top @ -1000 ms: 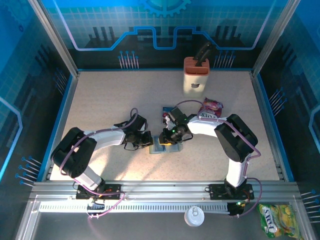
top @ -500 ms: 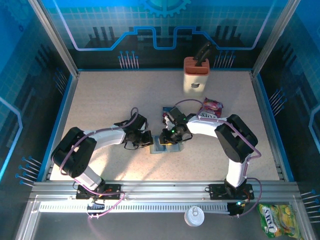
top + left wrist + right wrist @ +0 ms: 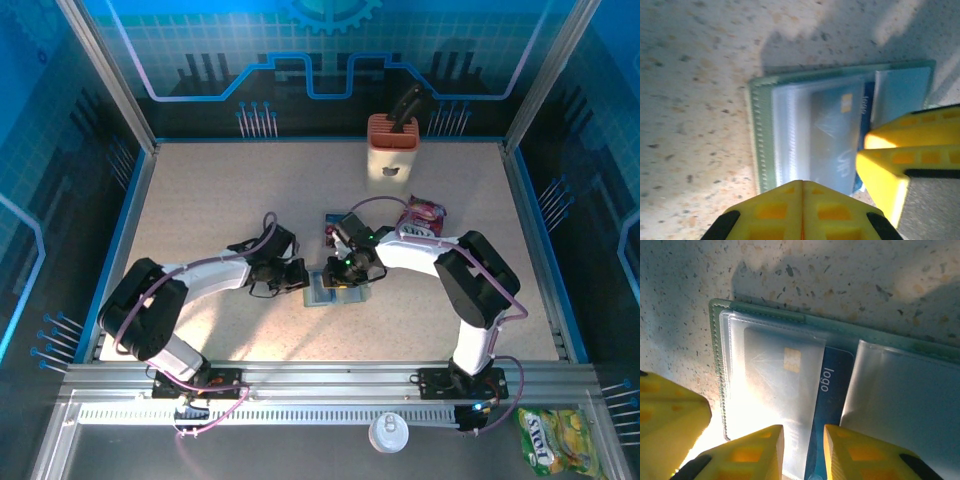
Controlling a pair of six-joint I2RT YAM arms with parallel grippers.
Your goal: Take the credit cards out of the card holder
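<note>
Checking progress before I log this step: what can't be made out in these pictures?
- Right wrist view: whether the right claw presses on the blue card; its own fingers cover the contact.
- Left wrist view: the card's lower corner sits behind the right claw's fingers; glare blurs its print.
- Top view: the card holder is tiny, partly under the left claw and right claw.
- Any second card beneath: the frosted sleeve hides it.

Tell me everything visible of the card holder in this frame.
The card holder is a flat grey-green folding wallet with a stitched edge, lying open on the table. Clear plastic sleeves cover both panels; a blue card with a chip sits partly under them. The shut left gripper hovers near one edge; the right gripper, jaws apart, stands over the card.
</note>
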